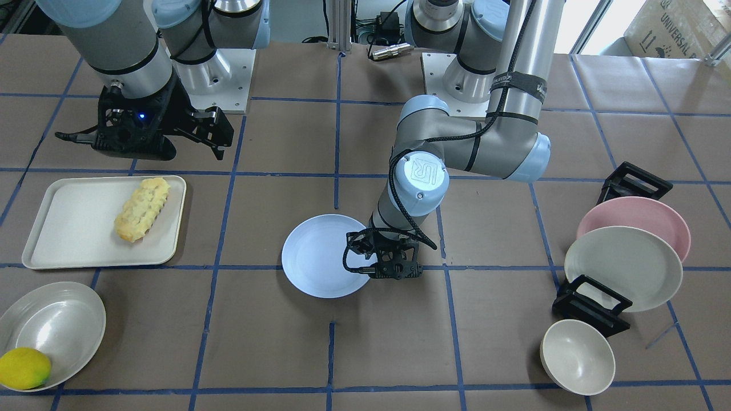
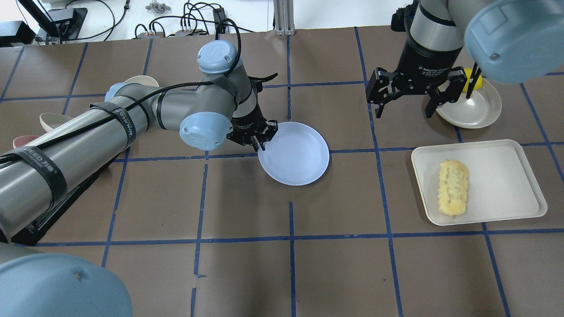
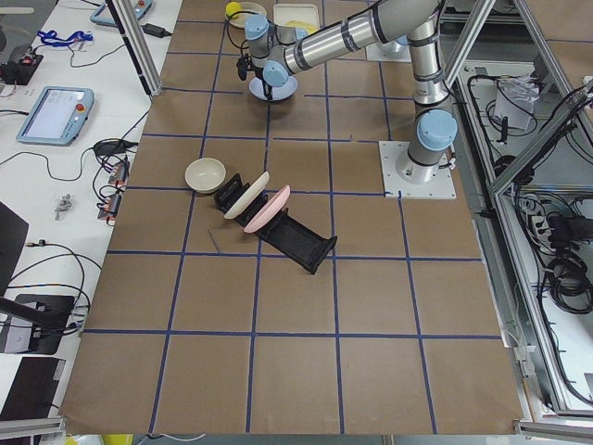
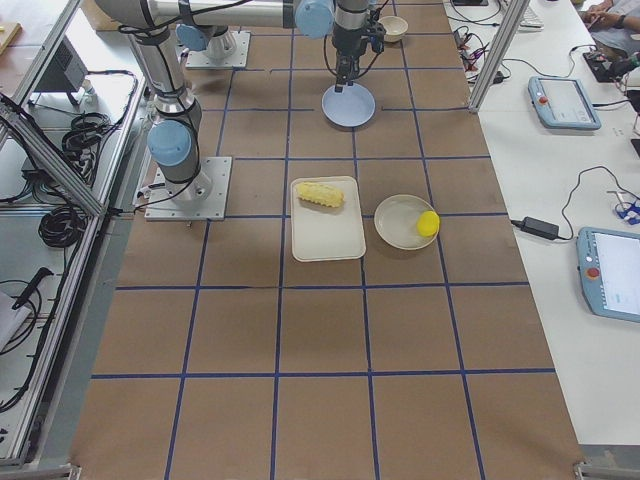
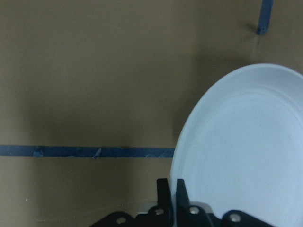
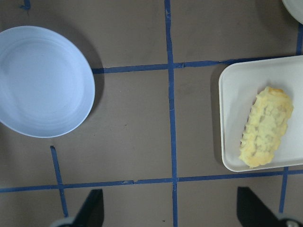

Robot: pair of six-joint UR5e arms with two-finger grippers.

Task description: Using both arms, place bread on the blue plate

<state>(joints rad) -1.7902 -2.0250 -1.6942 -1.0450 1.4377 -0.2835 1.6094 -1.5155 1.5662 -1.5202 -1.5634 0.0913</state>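
The blue plate (image 2: 297, 154) lies low at the table's middle. My left gripper (image 2: 260, 138) is shut on the plate's rim on the side nearest my left arm. The left wrist view shows the fingers (image 5: 166, 189) clamping the edge of the plate (image 5: 246, 151). The bread (image 2: 453, 187) lies on a white tray (image 2: 502, 176) on my right side. My right gripper (image 2: 403, 115) is open and empty, raised beyond the tray. In its wrist view the bread (image 6: 265, 126) and the plate (image 6: 42, 80) both show.
A grey bowl (image 1: 57, 325) with a lemon (image 1: 24, 368) sits beside the tray. On my left side a black rack holds a pink plate (image 1: 634, 220) and a cream plate (image 1: 622, 268), with a cream bowl (image 1: 577, 357) near it.
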